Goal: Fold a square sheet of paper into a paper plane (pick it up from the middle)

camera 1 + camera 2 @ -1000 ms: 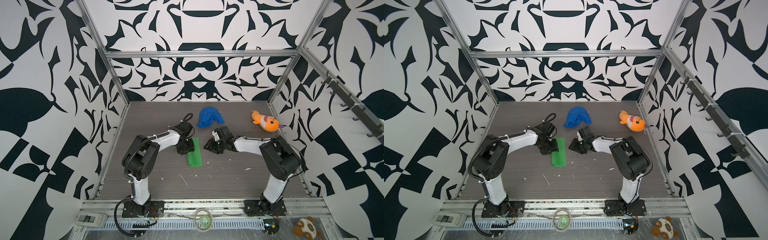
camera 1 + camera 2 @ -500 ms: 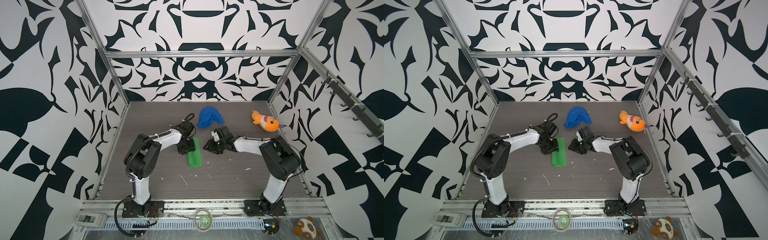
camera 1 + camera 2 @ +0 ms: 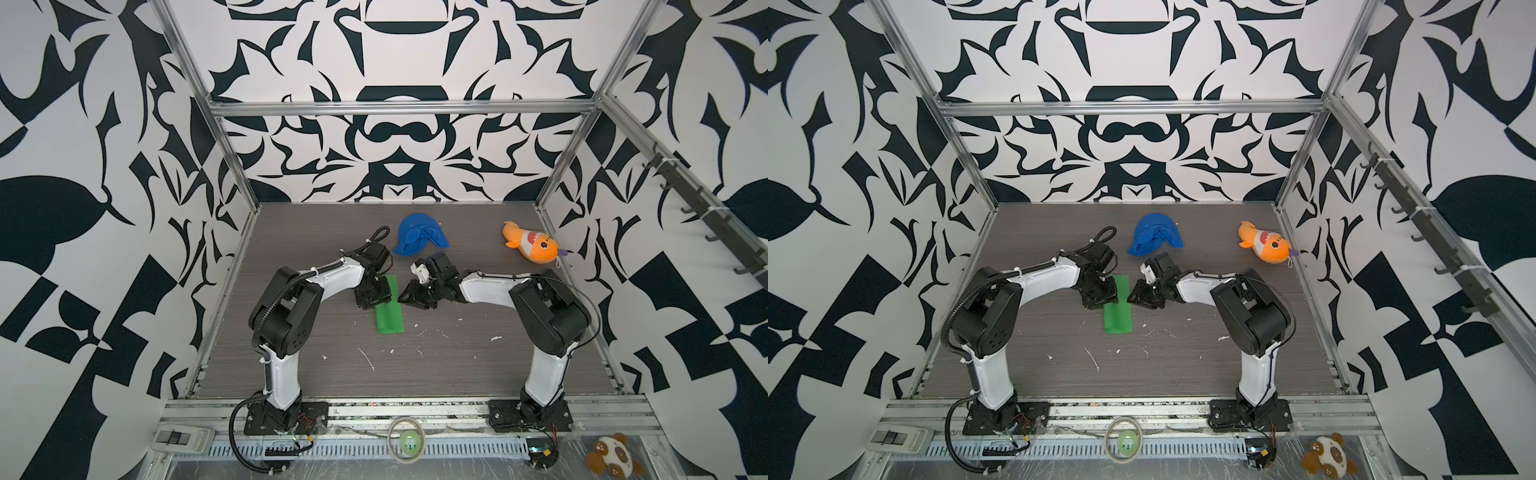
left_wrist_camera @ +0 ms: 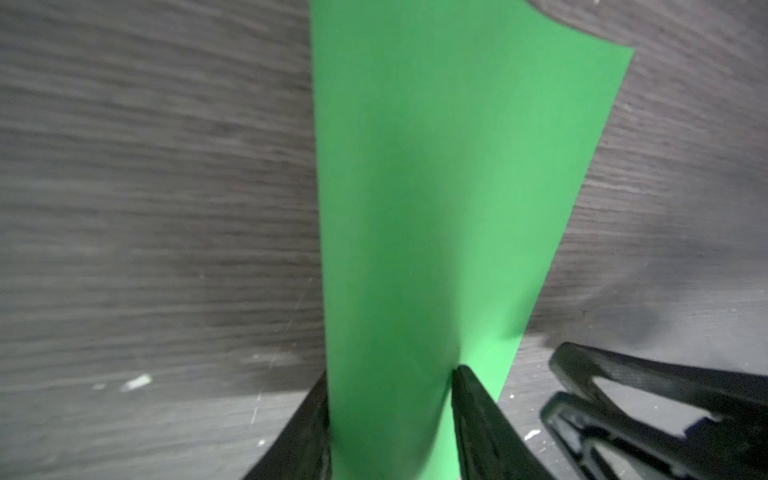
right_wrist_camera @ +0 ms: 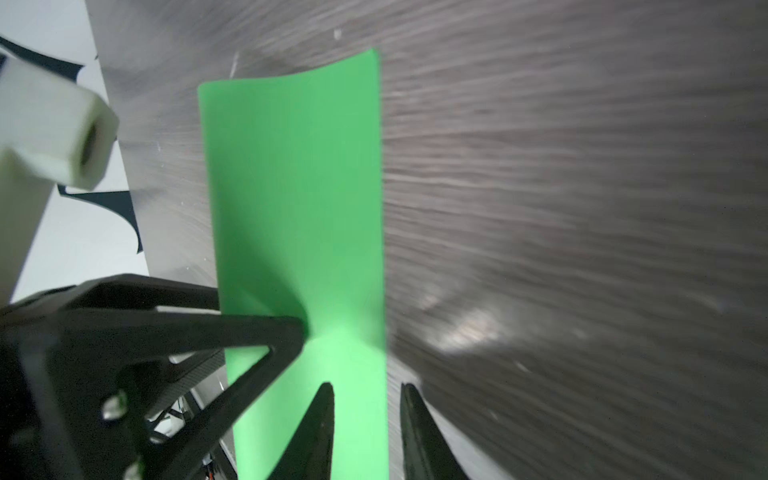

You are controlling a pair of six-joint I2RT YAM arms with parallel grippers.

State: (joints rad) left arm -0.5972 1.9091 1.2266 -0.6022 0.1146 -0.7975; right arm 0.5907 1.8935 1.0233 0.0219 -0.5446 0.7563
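Observation:
The square sheet of paper (image 3: 390, 318) (image 3: 1118, 318) is bright green and lies mid-table as a narrow folded strip. No paper plane is in view. My left gripper (image 3: 376, 297) (image 3: 1102, 297) is at the strip's far left part. In the left wrist view a bowed band of the sheet (image 4: 436, 208) fills the gap between the left gripper's (image 4: 390, 374) fingers, which touch it on both sides. My right gripper (image 3: 405, 297) (image 5: 366, 386) is low at the strip's right side, open a little. One of its fingers is over the sheet (image 5: 299, 208), the other over bare table.
A blue cloth lump (image 3: 419, 239) lies behind the grippers and an orange plush fish (image 3: 532, 247) at the back right. White scraps (image 3: 368, 359) dot the dark table in front. Patterned walls with metal posts close in three sides.
The right gripper's jaws have narrowed over the strip's right edge. The left gripper and the paper stay about where they were.

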